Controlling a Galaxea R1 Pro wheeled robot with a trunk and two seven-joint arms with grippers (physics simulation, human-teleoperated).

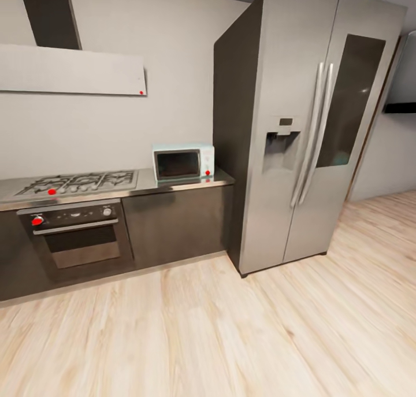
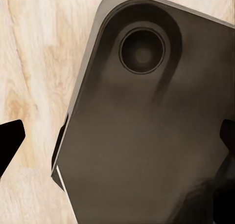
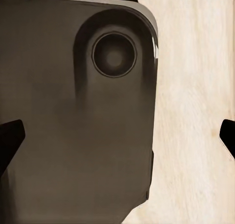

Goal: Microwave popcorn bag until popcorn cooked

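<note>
Wood floor [image 1: 231, 339] — then countertop [image 1: 173, 184], microwave [image 1: 183, 162] on it.

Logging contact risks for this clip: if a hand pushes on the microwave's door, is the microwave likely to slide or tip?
The microwave looks boxy and wider than tall, sitting flat on the countertop, so tipping seems unlikely. It is small and the metal top looks smooth, so a firm push could slide it back. The fridge close beside it would probably stop sideways drift.

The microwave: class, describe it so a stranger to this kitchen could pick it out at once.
Find the tall grey fridge. On the countertop right beside it stands the microwave, a small mint-blue box with a dark glass door. The oven under the gas hob is larger, dark and built in.
</note>
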